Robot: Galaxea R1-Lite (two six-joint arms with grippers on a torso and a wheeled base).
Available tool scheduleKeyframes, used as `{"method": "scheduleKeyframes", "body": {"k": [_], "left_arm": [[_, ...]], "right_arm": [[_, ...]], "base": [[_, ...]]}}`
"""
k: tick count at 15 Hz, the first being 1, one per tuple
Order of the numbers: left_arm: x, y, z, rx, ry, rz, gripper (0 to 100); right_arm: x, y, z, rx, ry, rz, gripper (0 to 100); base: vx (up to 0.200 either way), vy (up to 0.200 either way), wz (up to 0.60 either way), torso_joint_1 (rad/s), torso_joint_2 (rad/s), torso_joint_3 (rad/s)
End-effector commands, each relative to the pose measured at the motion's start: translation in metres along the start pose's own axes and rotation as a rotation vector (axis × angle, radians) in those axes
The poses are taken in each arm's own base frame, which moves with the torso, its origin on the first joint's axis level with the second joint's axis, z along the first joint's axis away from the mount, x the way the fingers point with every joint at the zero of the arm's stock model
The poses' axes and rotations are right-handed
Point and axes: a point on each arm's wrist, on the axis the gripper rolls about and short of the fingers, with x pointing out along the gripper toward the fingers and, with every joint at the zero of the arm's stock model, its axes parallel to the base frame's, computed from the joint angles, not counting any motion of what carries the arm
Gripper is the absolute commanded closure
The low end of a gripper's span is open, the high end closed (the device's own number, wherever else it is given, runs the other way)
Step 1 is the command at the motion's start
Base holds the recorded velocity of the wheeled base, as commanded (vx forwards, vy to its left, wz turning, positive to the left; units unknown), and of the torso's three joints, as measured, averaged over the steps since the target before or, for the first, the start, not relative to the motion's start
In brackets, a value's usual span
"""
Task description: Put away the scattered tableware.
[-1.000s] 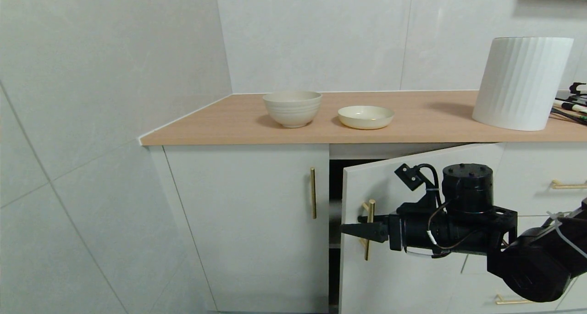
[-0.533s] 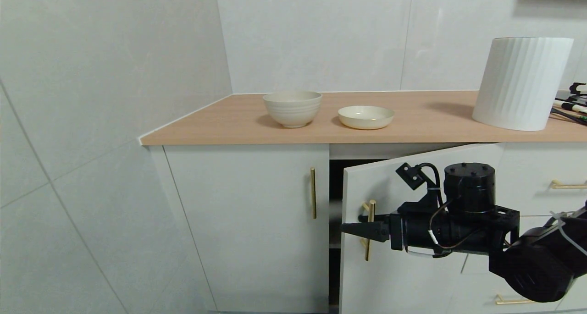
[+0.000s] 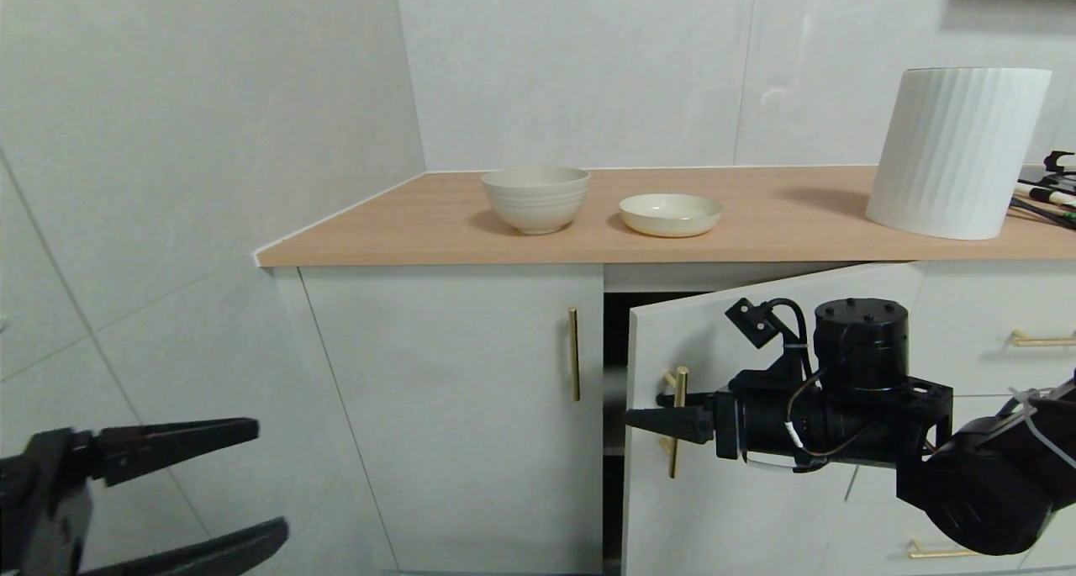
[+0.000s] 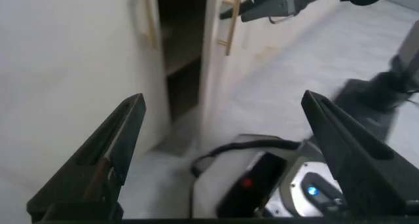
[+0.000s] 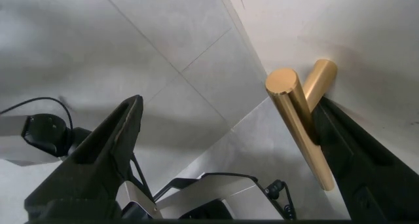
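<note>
Left gripper (image 3: 271,479): fingers apart, body cut off at frame edge. Right gripper (image 3: 649,421): fingers spread, door handle (image 3: 680,384) between them; I can't confirm contact. Cupboard interior (image 3: 614,340) too dark to read.

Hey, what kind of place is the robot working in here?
Most likely a kitchen: a wooden countertop with a bowl and a shallow dish on it, glossy tiled walls, and white cabinets below, one door ajar.

Head view frontal on cabinet (image 3: 454,408); door handle (image 3: 679,383) in all views, nearest right wrist
</note>
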Motion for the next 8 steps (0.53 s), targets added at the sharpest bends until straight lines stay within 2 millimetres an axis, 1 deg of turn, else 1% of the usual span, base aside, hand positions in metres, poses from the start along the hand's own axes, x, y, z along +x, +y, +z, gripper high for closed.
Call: {"method": "scheduleKeyframes", "body": {"k": [1,2,5,6,8], "left_arm": [[0.057,0.034,-0.002,-0.125,0.131,-0.079,0],[0.065,0.036,-0.006,-0.168,0.140,-0.093,0],[0.081,0.036,-0.008,-0.241,0.122,-0.131,0],[0.088,0.036,-0.009,-0.258,0.120,-0.150,100],[0.097,0.037,-0.010,-0.267,0.119,-0.167,100]], "right_arm": [[0.000,0.001,0.000,-0.001,-0.001,0.001,0],[0.000,0.001,0.000,-0.001,-0.001,0.001,0],[0.001,-0.002,-0.002,0.001,0.007,-0.002,0],[0.002,-0.003,-0.003,0.003,0.010,-0.003,0],[0.002,-0.003,-0.003,0.002,0.010,-0.003,0]], "base": [[0.000,0.000,0.00,0.000,0.00,0.000],[0.000,0.000,0.00,0.000,0.00,0.000],[0.000,0.000,0.00,0.000,0.00,0.000],[0.000,0.000,0.00,0.000,0.00,0.000],[0.000,0.000,0.00,0.000,0.00,0.000]]}}
